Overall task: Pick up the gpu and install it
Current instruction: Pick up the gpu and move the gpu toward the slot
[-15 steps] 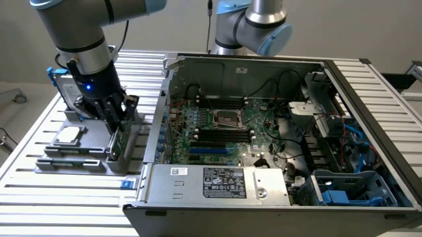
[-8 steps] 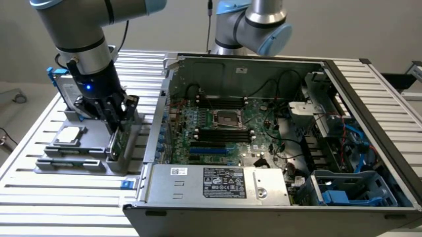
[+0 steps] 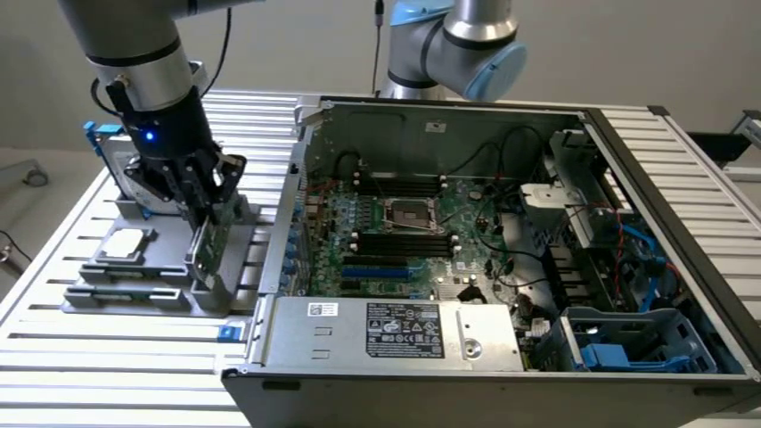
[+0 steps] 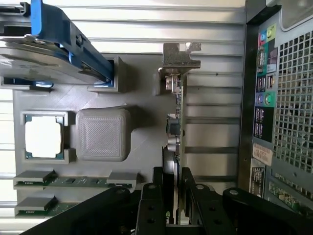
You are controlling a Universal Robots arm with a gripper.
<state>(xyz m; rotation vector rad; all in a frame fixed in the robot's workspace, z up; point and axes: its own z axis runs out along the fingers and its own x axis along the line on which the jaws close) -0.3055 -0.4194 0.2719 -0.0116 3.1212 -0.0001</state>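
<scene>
End effector (image 4: 172, 172) grips gpu (image 4: 172, 128), hiding its near end

A robotics lab: a robot arm (image 3: 143, 80) stands over a slatted aluminium table (image 3: 107, 374) carrying an open computer case (image 3: 380, 116) and, toward the exterior view's left edge, a grey parts fixture (image 3: 131, 299).

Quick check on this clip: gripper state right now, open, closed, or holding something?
Gripper: closed on the gpu, which stands on edge in the grey holder.
</scene>
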